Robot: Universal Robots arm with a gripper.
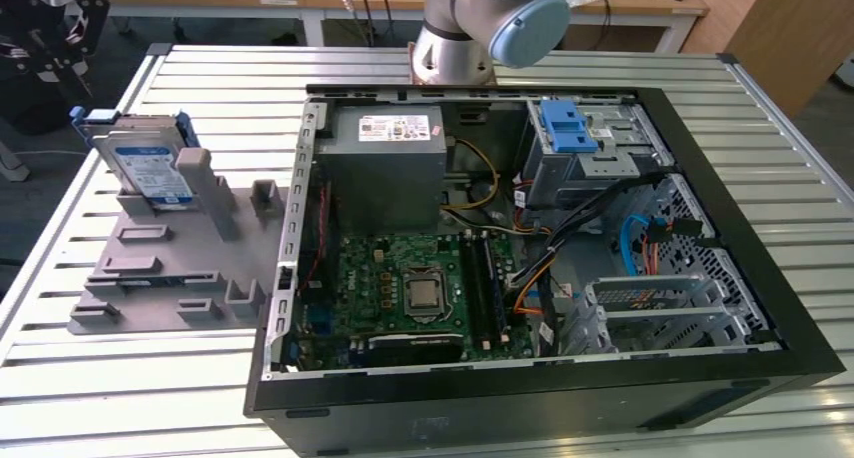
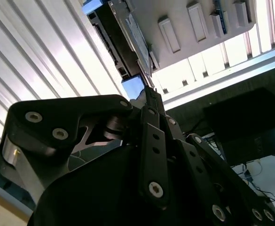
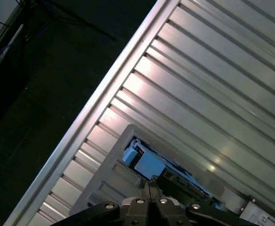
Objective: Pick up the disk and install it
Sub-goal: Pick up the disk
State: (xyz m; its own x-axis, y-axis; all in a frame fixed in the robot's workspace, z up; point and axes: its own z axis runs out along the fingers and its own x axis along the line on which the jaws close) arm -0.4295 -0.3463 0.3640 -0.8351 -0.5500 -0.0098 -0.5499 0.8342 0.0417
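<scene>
Disk [image 1: 143,164] hasn't been picked up yet, so I'm basically at the start. It's standing on edge in the grey holder block [image 1: 160,268] at the exterior view's left, right next to the open computer case [image 1: 534,398] it's meant to go into. Nothing is installed, and the drive cage with the blue latch [image 1: 574,133] sits at the far corner of the case.

Both wrist views have the gripper [image 3: 146,186] pointing at the disk's blue-railed end [image 3: 146,165]. It looks close, but it's not touching. The fingers look pressed together with nothing between them.

Room-wise, the disk is near the edge of the slatted table [image 1: 200,78], with dark floor just past it, so there isn't much margin on that side. The holder's upright posts stand right beside the disk. The holder sits right up against the case, and the case is packed with cables and boards around the cage.
</scene>
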